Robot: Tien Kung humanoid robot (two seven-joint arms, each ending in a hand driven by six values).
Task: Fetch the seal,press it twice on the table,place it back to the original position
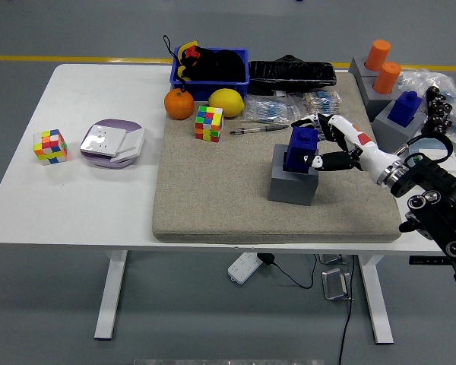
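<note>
Nearest, the white surface (pixel 76 205) is carrying a beige mat (pixel 228 198) across its middle and right. On that mat a grey block (pixel 291 186) is sitting, and the blue seal (pixel 301 146) is standing in its top, tilting slightly. The right robot hand (pixel 324 144) is reaching in from the right edge on its black arm, and its fingers (pixel 319 122) are wrapping over the seal's top and far side while the thumb is pressing the near side (so it is clamping on the seal). The seal's base is touching the block or only just clear of it; I cannot tell which. Off to the left on the bare surface, a small cube (pixel 49 146) is lying beside a purple dish (pixel 112 143). Further back on the mat a second cube (pixel 209 123) is resting, with a pen (pixel 258 129) to its right and an orange (pixel 178 105) and a lemon (pixel 226 102) just behind. At the far edge a blue bin (pixel 210 70) is holding dark items, next to a black case (pixel 292 73). Far right, two orange cylinders (pixel 381 65) and another blue seal (pixel 404 107) are sitting on grey stands.
</note>
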